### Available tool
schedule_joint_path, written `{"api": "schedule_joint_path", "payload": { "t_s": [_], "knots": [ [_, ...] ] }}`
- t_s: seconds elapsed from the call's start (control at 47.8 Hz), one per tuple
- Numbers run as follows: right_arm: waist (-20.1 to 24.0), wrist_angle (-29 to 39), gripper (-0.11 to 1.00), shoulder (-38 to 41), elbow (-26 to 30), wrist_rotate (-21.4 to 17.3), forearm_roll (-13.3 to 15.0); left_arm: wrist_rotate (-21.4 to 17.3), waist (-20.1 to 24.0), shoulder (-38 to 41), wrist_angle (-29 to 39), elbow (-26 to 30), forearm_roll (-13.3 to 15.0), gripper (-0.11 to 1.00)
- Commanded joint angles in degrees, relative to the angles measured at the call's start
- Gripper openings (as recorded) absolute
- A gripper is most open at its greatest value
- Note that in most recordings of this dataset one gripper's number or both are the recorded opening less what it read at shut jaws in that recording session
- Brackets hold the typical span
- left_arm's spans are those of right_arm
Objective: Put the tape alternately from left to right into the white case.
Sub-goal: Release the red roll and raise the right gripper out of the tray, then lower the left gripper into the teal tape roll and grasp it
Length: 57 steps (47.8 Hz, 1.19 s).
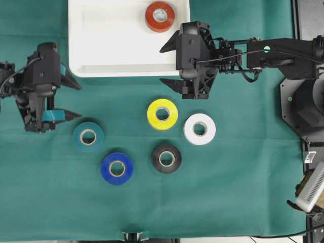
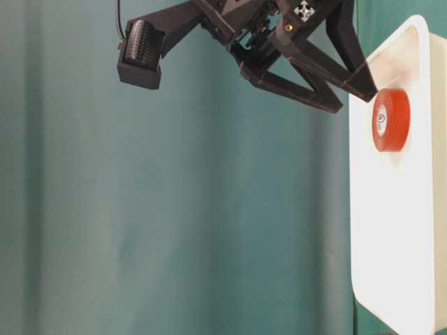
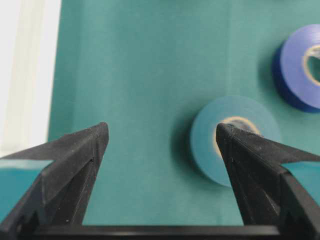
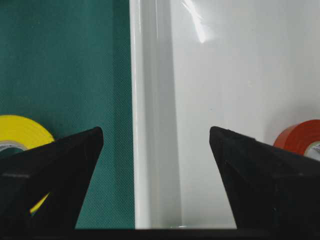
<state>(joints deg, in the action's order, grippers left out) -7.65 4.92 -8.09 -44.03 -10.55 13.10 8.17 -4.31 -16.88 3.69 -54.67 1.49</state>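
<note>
A red-orange roll lies flat inside the white case, near its right end, the only tape delivered so far. Five rolls wait on the green cloth below the case: teal at far left, blue beside it, then yellow, black and white.

The left gripper, jaws spread wide and empty, hangs just left of the teal roll, apparently lining up on it since the alternating order would hand the left arm its turn. The right gripper, jaws likewise wide apart and holding nothing, straddles the case's lower rim above the yellow roll, a placing that fits a drop completed there.
</note>
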Motion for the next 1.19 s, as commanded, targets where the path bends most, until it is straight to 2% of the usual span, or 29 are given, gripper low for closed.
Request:
{"api": "schedule_joint_path", "payload": {
  "t_s": [0.0, 0.167, 0.314, 1.171],
  "knots": [
    [0.1, -0.4, 0.76, -1.2, 0.5, -0.2, -0.1, 1.0, -1.9, -0.4, -0.2, 1.4, 0.2, 0.92],
    [0.1, -0.4, 0.76, -1.2, 0.4, -0.2, -0.1, 3.8, -4.5, -0.2, -0.2, 1.4, 0.1, 0.92],
    [0.1, -0.4, 0.76, -1.2, 0.4, -0.2, 0.0, 4.7, -4.7, 0.5, -0.2, 1.5, 0.2, 0.92],
    [0.1, -0.4, 0.76, -1.1, 0.4, -0.2, 0.0, 4.7, -4.7, 16.1, -0.2, 6.3, 0.1, 0.92]
  ]
}}
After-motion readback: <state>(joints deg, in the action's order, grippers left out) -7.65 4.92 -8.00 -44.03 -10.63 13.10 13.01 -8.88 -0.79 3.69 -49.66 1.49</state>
